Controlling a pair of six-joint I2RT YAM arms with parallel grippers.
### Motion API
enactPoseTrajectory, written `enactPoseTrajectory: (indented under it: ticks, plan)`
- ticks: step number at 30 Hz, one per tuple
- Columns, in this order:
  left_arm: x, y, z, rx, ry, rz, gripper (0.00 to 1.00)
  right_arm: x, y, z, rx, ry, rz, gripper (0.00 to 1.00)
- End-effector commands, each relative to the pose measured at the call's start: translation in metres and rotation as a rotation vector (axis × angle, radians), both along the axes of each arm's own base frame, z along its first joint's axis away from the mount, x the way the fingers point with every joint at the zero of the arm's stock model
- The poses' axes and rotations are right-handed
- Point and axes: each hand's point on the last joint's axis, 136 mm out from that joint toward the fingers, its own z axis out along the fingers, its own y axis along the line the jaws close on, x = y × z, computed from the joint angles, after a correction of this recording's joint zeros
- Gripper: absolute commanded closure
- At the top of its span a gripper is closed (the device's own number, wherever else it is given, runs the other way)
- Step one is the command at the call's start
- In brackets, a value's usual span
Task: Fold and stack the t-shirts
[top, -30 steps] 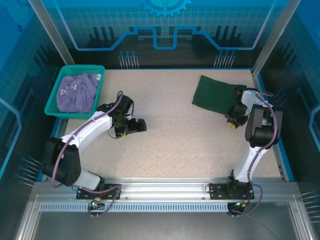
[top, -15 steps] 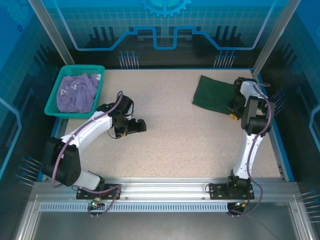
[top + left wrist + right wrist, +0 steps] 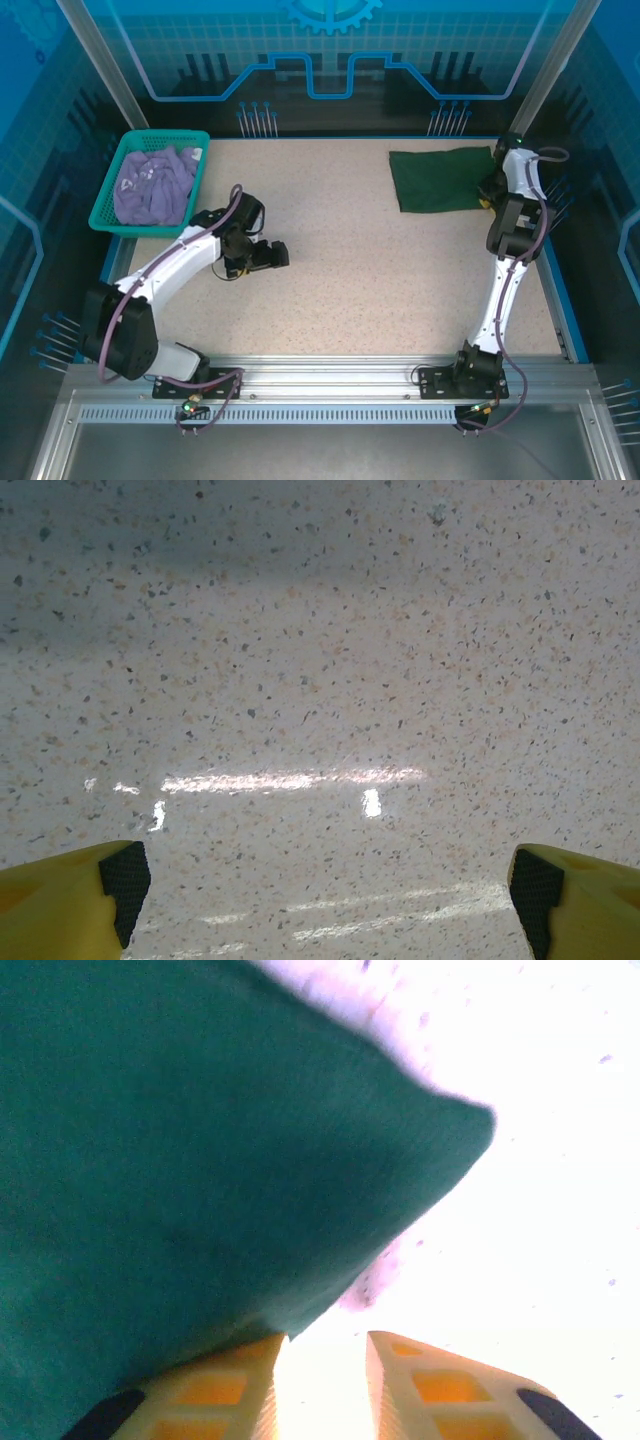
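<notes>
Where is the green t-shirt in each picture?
Top external: the green t-shirt lies flat at the far right of the table.
Right wrist: green t-shirt covers the left and top, above the right gripper.
Left wrist: speckled table under the open left gripper.
Shared landmark: the speckled table.

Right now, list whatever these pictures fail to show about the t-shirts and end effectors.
- Green t-shirt: top external, too small to count folded layers; right wrist view blurs it and crops it at the left edge.
- Lavender t-shirt: top external, crumpled in the teal basket, its own folds hiding most of it.
- Right end effector: right wrist view, glare and blur; whether it touches the shirt is unclear.
</notes>
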Motion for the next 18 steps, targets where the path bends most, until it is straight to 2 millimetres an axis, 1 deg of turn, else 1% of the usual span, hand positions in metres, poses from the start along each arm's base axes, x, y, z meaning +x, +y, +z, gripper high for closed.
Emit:
enactPoseTrajectory:
  ticks: [1, 2, 5, 8, 10, 11, 13, 14, 15, 16, 17, 18]
  plan:
    - [-0.009, 0.01, 0.007, 0.021, -0.004, 0.039, 0.05, -0.002, 0.01, 0.009, 0.031, -0.018, -0.015, 0.67]
    - [-0.01, 0.011, 0.01, 0.019, -0.013, 0.046, 0.05, -0.007, 0.015, 0.008, 0.038, -0.012, -0.014, 0.66]
    - [-0.013, 0.015, 0.017, 0.02, -0.045, 0.067, 0.04, -0.019, 0.034, 0.016, 0.075, -0.043, -0.015, 0.64]
    - [-0.013, 0.023, 0.031, 0.035, -0.107, 0.093, 0.02, -0.027, 0.056, 0.049, 0.07, -0.142, 0.023, 0.53]
    - [-0.011, 0.031, 0.044, 0.056, -0.164, 0.113, 0.01, -0.034, 0.073, 0.081, 0.035, -0.216, 0.08, 0.44]
    - [-0.01, 0.036, 0.051, 0.075, -0.196, 0.13, 0.01, -0.036, 0.082, 0.093, 0.025, -0.251, 0.104, 0.4]
    - [-0.003, 0.048, 0.066, 0.115, -0.288, 0.159, 0.01, -0.045, 0.103, 0.121, 0.005, -0.348, 0.165, 0.31]
    - [0.001, 0.053, 0.073, 0.134, -0.334, 0.17, 0.01, -0.047, 0.113, 0.132, -0.016, -0.397, 0.202, 0.25]
    - [0.004, 0.06, 0.082, 0.153, -0.391, 0.185, 0.01, -0.051, 0.125, 0.145, -0.054, -0.45, 0.249, 0.13]
    - [0.008, 0.064, 0.091, 0.168, -0.455, 0.187, 0.01, -0.053, 0.138, 0.156, -0.089, -0.512, 0.314, 0.1]
    - [0.01, 0.068, 0.098, 0.18, -0.506, 0.182, 0.01, -0.055, 0.15, 0.164, -0.13, -0.554, 0.37, 0.03]
    - [0.011, 0.075, 0.108, 0.204, -0.574, 0.193, 0.01, -0.061, 0.158, 0.172, -0.196, -0.584, 0.409, 0.0]
